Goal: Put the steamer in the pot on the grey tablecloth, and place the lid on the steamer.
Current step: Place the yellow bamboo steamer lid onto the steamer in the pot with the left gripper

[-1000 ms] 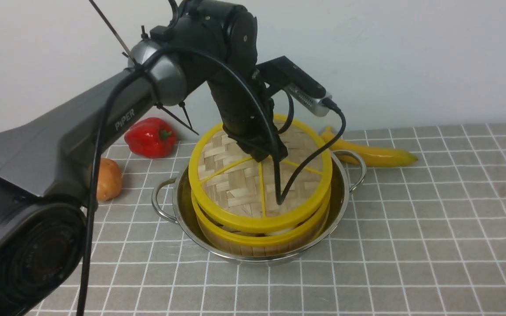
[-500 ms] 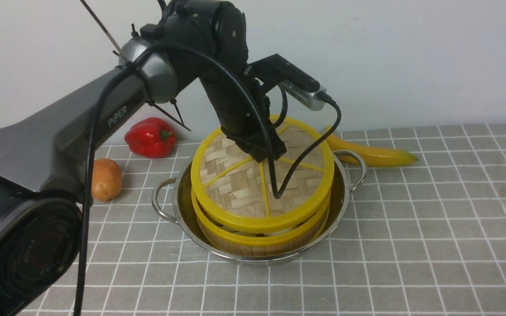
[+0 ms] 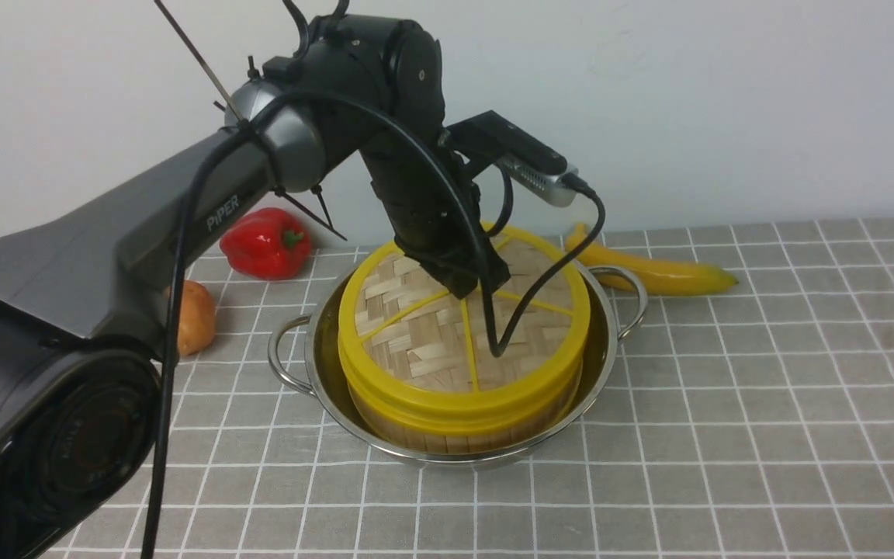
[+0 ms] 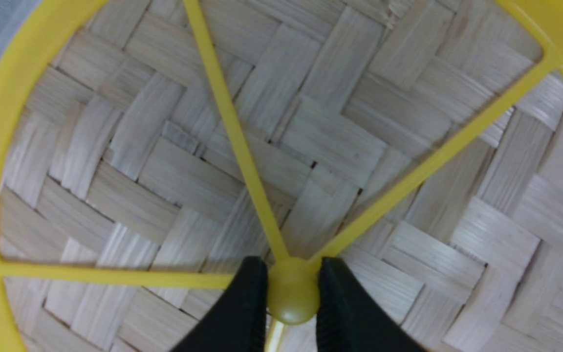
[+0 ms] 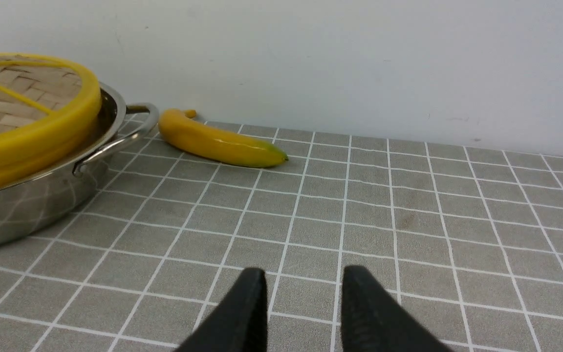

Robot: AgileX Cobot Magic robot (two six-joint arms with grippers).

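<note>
Steamer (image 3: 447, 439) count is one: a round basket of upright bamboo slats under a yellow plastic rim, sitting inside the single pot (image 3: 602, 365). One lid (image 3: 431, 341) lies on top of it, rim on rim; it is a flat disc of woven pale bamboo strips with a thick yellow ring. Three thin yellow spokes show clearly in the left wrist view, meeting at a rounded hub. The left gripper (image 4: 292, 266) is clamped on that hub, one black finger pressed to each side.

The pot is shiny steel, wide and shallow, with two looped wire handles, and stands on the grey tablecloth (image 3: 726, 404), a cloth crossed by thin white lines into squares.

Behind the pot to the right lies one smooth yellow banana (image 3: 656, 272). Behind it to the left is one glossy red pepper (image 3: 265, 242), and just left of the pot one round brown potato (image 3: 195, 317).

The right gripper (image 5: 303, 281) hangs low over the cloth, well right of the pot, its two fingers parted with nothing between them.
</note>
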